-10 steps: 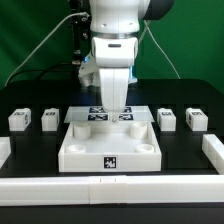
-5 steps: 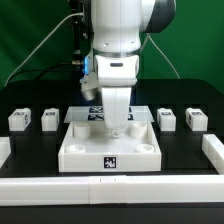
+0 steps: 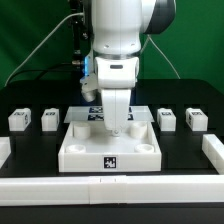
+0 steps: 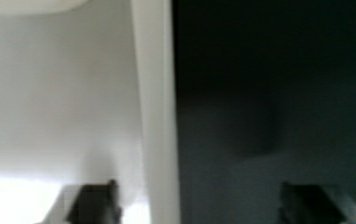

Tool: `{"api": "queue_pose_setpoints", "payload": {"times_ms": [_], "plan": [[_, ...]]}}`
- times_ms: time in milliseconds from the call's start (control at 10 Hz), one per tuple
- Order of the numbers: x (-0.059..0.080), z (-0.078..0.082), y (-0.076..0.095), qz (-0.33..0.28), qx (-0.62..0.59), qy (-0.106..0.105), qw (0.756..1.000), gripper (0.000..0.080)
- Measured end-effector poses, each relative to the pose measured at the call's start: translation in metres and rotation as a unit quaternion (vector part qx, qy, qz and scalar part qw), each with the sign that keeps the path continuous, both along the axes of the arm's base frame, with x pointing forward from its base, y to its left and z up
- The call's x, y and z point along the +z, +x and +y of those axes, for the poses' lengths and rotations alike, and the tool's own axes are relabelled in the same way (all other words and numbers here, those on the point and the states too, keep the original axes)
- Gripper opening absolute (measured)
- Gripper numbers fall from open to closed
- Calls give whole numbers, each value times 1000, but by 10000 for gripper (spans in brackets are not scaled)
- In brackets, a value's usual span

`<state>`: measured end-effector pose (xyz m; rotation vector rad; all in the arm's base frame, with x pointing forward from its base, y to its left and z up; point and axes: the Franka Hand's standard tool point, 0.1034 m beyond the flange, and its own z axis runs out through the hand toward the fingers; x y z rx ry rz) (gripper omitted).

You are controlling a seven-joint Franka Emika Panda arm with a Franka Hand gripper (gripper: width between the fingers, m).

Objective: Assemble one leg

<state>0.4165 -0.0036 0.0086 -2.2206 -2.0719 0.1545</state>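
since a second ago the arm (image 3: 112, 70) has come down, jaws now low over the tray-like part (image 3: 85, 150), matte white plastic, squarish, with round corner sockets. jaws stand apart, gripping nothing. the four legs (image 3: 167, 118) — small white blocky posts with black-and-white square tags — sit on the black table (image 3: 30, 150), two on each side of the tray, all well clear of the jaws.

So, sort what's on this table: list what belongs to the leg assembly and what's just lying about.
Job: four legs; white tray with corner sockets; gripper.
Lying about: marker board; white rails along the table edges.
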Motion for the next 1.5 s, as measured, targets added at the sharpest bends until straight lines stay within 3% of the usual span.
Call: {"api": "queue_pose_setpoints", "payload": {"times_ms": [100,200,300,400,1000,1500], "plan": [[0,0,0,0,0,0,1000,238],[0,0,0,0,0,0,1000,238],[0,0,0,-1,0,0,1000,102],[2,0,3,-7,0,0,1000,73],[2,1,6,-10,-1,0,1000,73],[0,36,44,-31,0,7,999,73]]}}
